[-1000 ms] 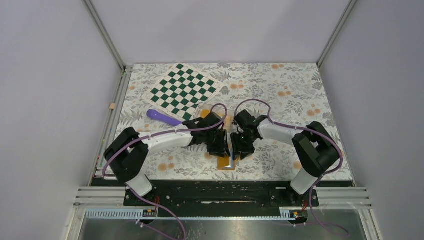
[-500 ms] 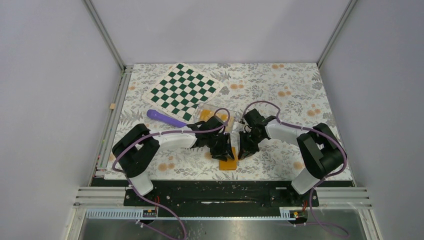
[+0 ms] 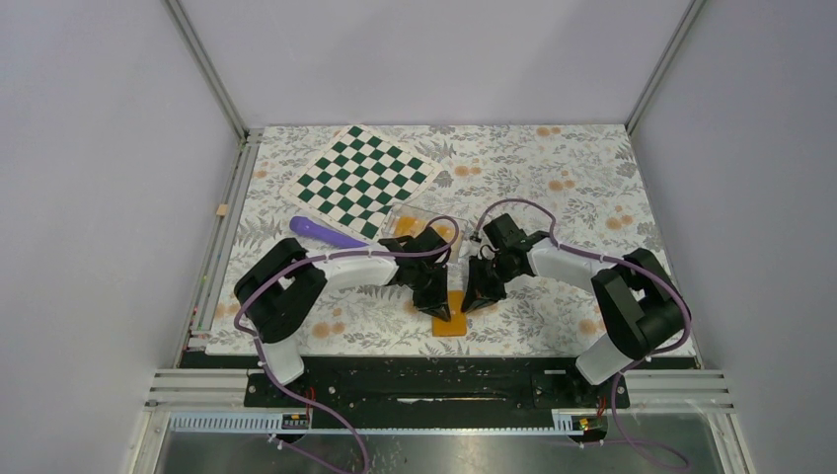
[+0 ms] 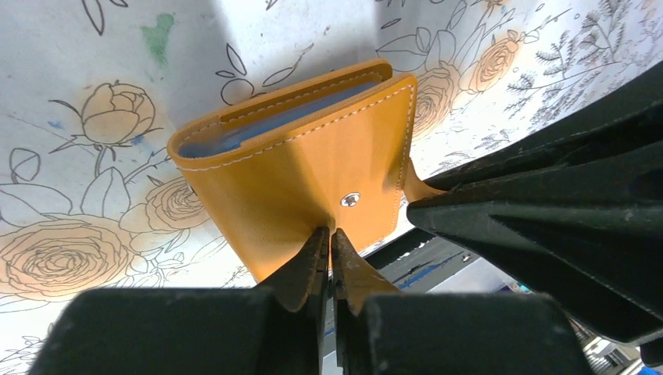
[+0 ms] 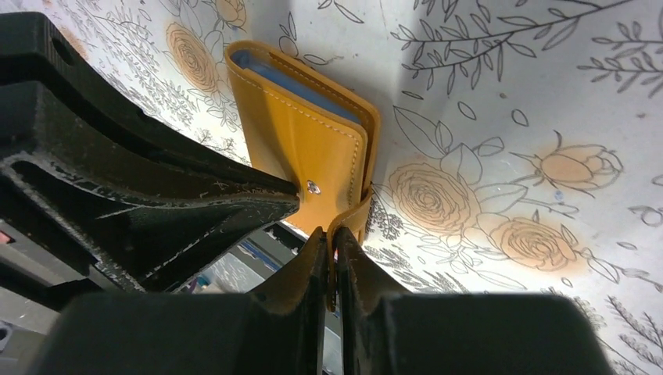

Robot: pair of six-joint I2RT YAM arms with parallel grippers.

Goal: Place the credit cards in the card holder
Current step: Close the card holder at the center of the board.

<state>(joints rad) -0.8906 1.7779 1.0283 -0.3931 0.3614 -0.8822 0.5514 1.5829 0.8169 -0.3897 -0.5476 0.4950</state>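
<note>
The orange card holder [image 3: 453, 318] lies folded on the flowered tablecloth near the front edge, its snap [image 4: 352, 200] facing up and a light-blue lining showing at its far opening. My left gripper [image 4: 329, 233] is shut, its tips resting on the holder's cover just below the snap. My right gripper [image 5: 331, 233] is shut on the orange strap that curls off the holder's right corner. In the top view the two grippers meet over the holder, left [image 3: 441, 306] and right [image 3: 471, 300]. I cannot make out any credit cards.
A green-and-white checkered mat [image 3: 360, 178] lies at the back left, with a purple stick [image 3: 322, 230] beside it. A clear plastic tray [image 3: 418, 222] with orange patches sits just behind the left arm. The table's front edge [image 3: 452, 344] runs close in front of the holder.
The right arm has risen a little, and the left has come down and inward onto the card holder. The right gripper closed first, then the left closed in the last half second.
</note>
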